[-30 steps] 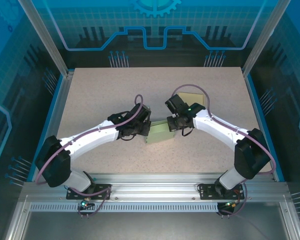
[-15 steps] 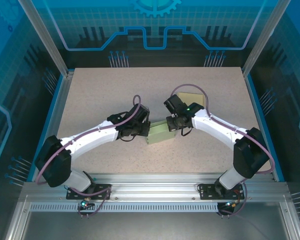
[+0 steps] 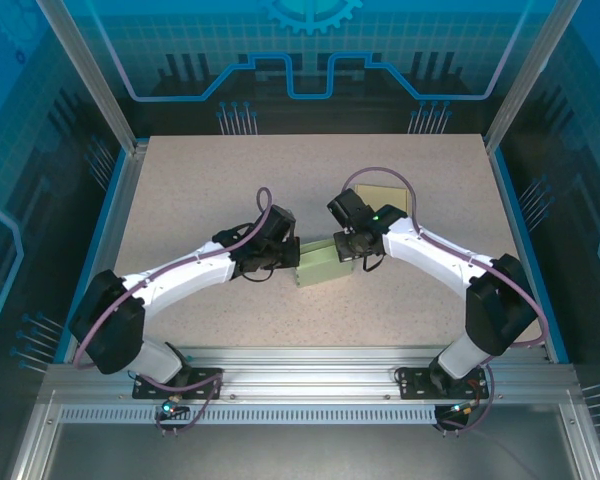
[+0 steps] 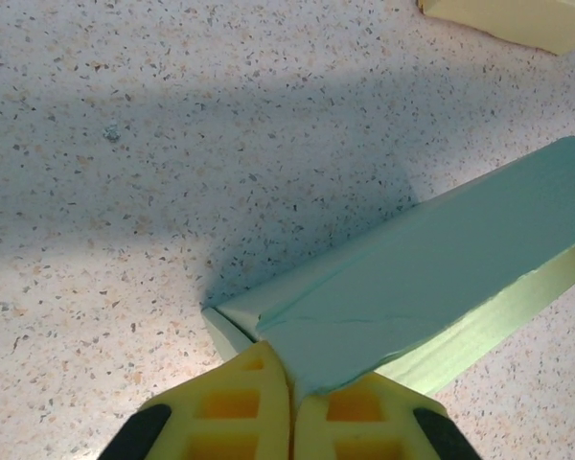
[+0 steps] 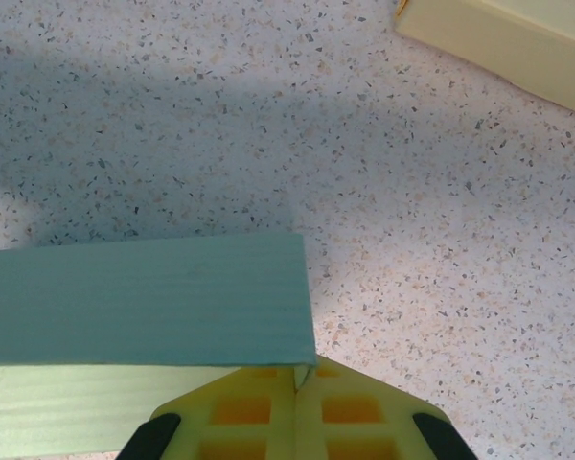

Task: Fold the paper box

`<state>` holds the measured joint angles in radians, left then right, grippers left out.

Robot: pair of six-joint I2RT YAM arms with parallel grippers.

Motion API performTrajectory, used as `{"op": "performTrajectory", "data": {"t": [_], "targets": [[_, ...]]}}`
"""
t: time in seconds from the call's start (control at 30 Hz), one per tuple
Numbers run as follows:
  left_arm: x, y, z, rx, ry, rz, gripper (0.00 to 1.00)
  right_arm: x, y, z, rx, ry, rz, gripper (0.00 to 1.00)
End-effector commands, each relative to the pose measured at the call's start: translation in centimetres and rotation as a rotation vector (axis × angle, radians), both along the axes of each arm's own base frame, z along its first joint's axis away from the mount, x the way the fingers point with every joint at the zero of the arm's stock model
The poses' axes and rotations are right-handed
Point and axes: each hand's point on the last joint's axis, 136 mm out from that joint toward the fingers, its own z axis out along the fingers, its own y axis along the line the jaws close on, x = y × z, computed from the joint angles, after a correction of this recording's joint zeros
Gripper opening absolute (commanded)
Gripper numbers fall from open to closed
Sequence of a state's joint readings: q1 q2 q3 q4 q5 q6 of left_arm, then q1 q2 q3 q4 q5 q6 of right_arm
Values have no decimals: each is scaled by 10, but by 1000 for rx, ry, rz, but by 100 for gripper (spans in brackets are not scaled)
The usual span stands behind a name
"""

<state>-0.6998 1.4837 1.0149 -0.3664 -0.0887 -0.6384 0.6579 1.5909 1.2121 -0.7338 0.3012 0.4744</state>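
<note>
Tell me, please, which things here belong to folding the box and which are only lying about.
Belong to the job:
- green box
- left gripper, shut on one end of it
- right gripper, shut on the other end

Lying about:
- yellow box, farther back on the table, untouched

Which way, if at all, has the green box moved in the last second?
Yes, slightly. Seen from above, the green box has shifted a little to the right, toward the right edge of the table.
</note>
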Motion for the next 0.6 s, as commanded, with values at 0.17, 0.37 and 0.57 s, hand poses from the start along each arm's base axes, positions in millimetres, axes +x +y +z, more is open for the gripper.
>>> {"op": "performTrajectory", "data": {"t": [0.17, 0.37, 0.57], "targets": [[-9, -27, -9, -100, 11, -62, 4, -26, 30, -21, 58, 114, 100, 3], [-15, -27, -27, -35, 31, -72, 3, -25, 30, -20, 61, 111, 95, 3], [-16, -14, -29, 47, 21, -51, 1, -24, 25, -19, 46, 101, 80, 3]]}}
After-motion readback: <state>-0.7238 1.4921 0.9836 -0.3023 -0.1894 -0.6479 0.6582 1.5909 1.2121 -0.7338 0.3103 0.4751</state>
